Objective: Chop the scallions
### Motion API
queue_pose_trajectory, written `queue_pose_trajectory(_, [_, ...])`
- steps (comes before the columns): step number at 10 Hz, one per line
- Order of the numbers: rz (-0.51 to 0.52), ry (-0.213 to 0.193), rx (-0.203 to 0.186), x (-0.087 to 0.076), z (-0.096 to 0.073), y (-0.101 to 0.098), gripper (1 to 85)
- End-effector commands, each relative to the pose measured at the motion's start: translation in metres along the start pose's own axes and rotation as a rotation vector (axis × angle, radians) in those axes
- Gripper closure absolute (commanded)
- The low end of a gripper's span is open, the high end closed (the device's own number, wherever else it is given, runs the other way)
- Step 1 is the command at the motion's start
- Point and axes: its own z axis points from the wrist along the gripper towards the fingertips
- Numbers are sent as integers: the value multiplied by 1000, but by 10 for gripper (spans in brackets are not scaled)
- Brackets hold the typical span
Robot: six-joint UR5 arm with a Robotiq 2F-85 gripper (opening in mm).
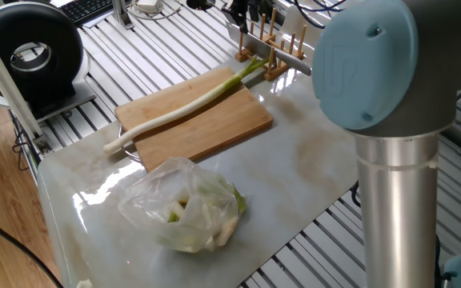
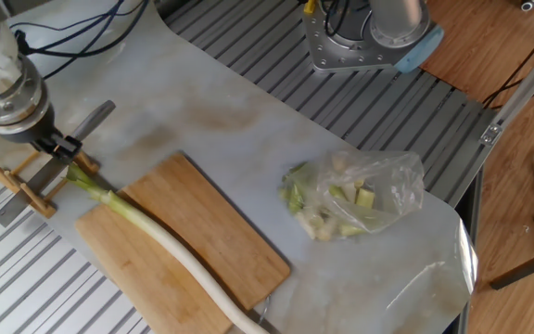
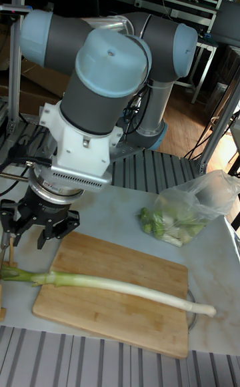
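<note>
The scallions are one long uncut stalk (image 1: 184, 108), white shading to green, lying diagonally along the wooden board (image 1: 214, 132). Its green end pokes past the board toward a wooden rack (image 1: 272, 50). In the other fixed view the stalk (image 2: 160, 246) runs across the board's (image 2: 202, 232) middle. My gripper (image 2: 61, 148) hovers over the rack (image 2: 26, 186), just above the stalk's green tip. In the tall fixed view its fingers (image 3: 41, 237) stand spread and open with nothing between them, behind the stalk (image 3: 107, 284).
A grey knife blade (image 2: 93, 115) rests in the rack. A clear plastic bag (image 2: 355, 197) of pale green vegetable pieces lies on the marble slab right of the board. The arm's base (image 2: 374, 32) stands at the far side, and a black round device (image 1: 26, 52) sits off the slab.
</note>
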Motion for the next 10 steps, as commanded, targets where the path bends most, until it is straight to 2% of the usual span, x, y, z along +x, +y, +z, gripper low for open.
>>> queue_pose_trajectory(1, [6,-12,10,-7,14,-10,427])
queue_pose_trajectory(3, [6,-16,12,-10,18,-11,433])
queue_pose_trajectory(7, [8,-21,51,-11,36,-20,457])
queue_pose_trajectory(10, [15,-30,56,-13,44,-21,460])
